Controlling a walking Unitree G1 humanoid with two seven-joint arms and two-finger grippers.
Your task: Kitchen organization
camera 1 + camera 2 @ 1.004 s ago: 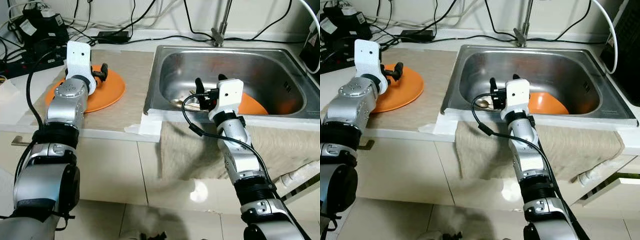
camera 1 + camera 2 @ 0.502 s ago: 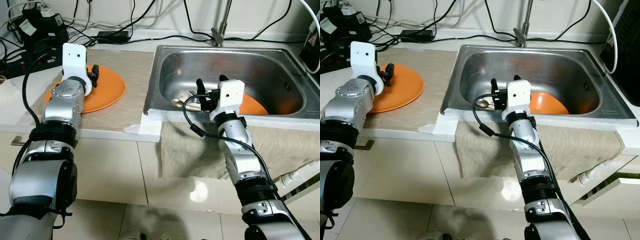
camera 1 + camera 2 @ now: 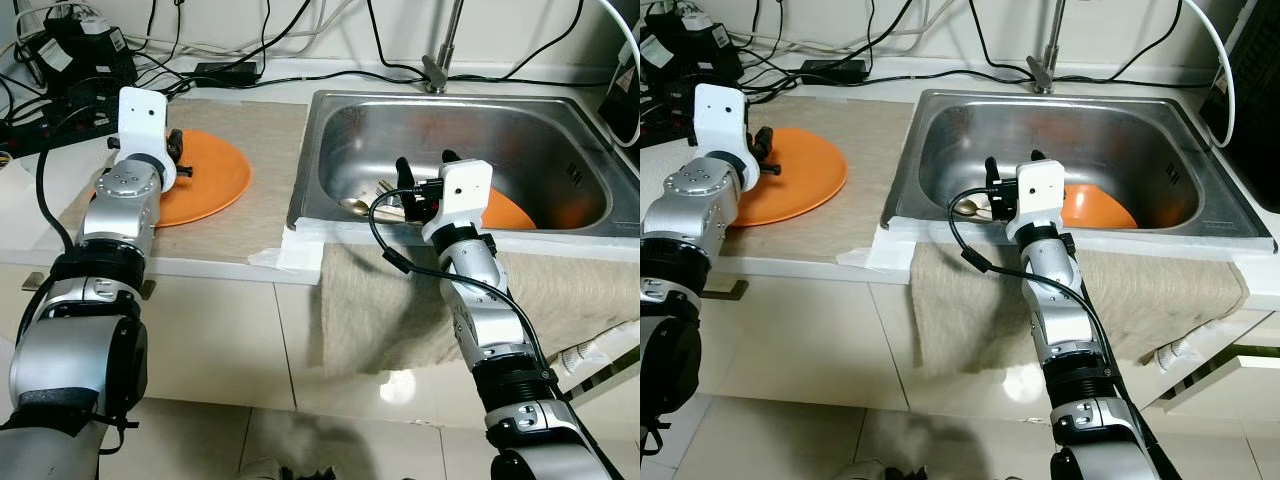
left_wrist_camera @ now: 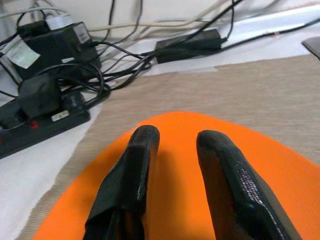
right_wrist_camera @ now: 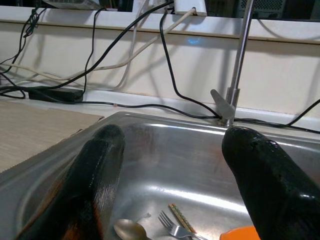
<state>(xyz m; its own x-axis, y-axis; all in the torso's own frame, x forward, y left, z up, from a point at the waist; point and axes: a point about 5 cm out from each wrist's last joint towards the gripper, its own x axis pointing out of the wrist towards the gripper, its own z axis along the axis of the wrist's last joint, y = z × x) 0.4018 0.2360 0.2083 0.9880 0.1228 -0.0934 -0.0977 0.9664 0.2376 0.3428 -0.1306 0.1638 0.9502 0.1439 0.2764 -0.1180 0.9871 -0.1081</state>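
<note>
While the right arm has barely moved over the last second, I see my left gripper [image 3: 172, 152] has drawn back toward the near-left rim of the orange plate [image 3: 205, 178] on the worktop [image 3: 265, 215], where earlier it reached further across the plate's middle. Its fingers [image 4: 135, 165] are released, a narrow gap between them, hovering low over the plate with nothing grasped. The plate lies flat on a beige mat [image 3: 262, 160], left of the sink [image 3: 330, 130].

My right gripper [image 3: 422, 176] hangs at the sink's front edge, fingers spread wide and empty, pointing into the basin. A second orange plate [image 3: 503, 210] leans inside the sink just beside the gripper's right side.

The head views show a spoon [image 3: 357, 206] at the basin floor, partly hidden by the gripper. The right wrist view opens that up: a spoon [image 5: 129, 229] and a fork [image 5: 172, 225] lie side by side under the fingers, with the tap [image 5: 235, 70] upright at the back rim. The left wrist view adds a black power strip [image 4: 42, 122] and tangled cables [image 4: 125, 57] beyond the mat.
</note>
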